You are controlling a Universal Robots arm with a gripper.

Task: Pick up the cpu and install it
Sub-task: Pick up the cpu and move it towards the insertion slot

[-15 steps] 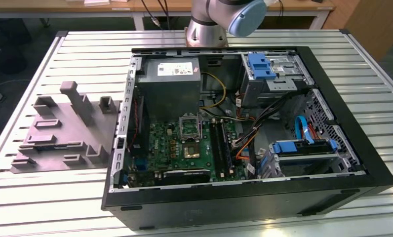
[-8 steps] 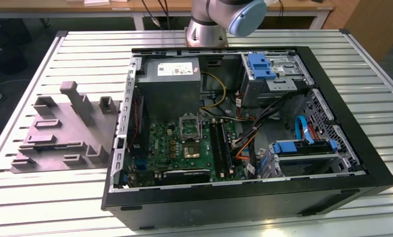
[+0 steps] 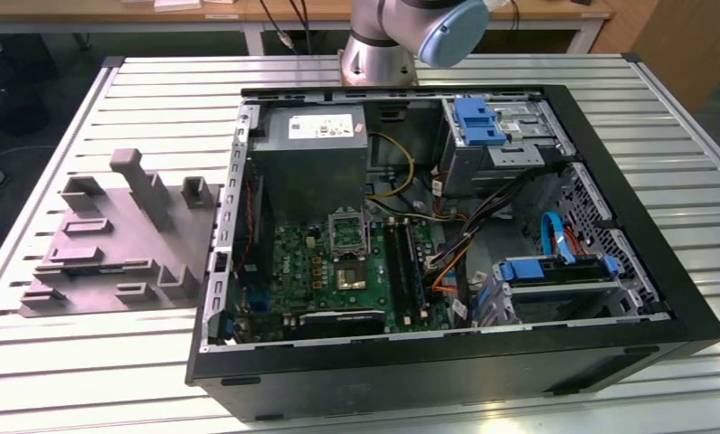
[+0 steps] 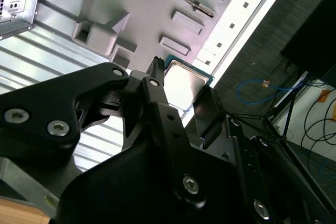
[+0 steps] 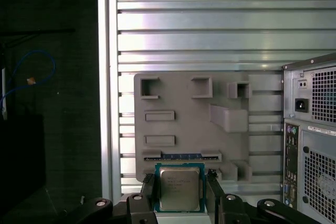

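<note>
The cpu (image 5: 180, 186), a thin square chip with a silvery top, sits between my gripper's (image 5: 180, 192) two black fingers (image 5: 148, 190), which are shut on its opposite edges. In the second wrist view the cpu (image 4: 188, 78) shows again, clamped in the gripper (image 4: 182, 85) high above the slatted table. Below it lies the grey moulded fixture (image 5: 194, 124). In the exterior view the open computer case (image 3: 457, 362) shows its green motherboard (image 3: 306, 271) with the metal-framed socket (image 3: 345, 232).
The grey fixture (image 3: 107, 244) lies on the slatted metal table (image 3: 95, 362) at the exterior view's left of the case. A memory stick (image 5: 181, 156) rests in one fixture slot. The case's rear panel (image 5: 310, 129) stands beside the fixture. Cables and blue drive brackets (image 3: 554, 271) crowd the case.
</note>
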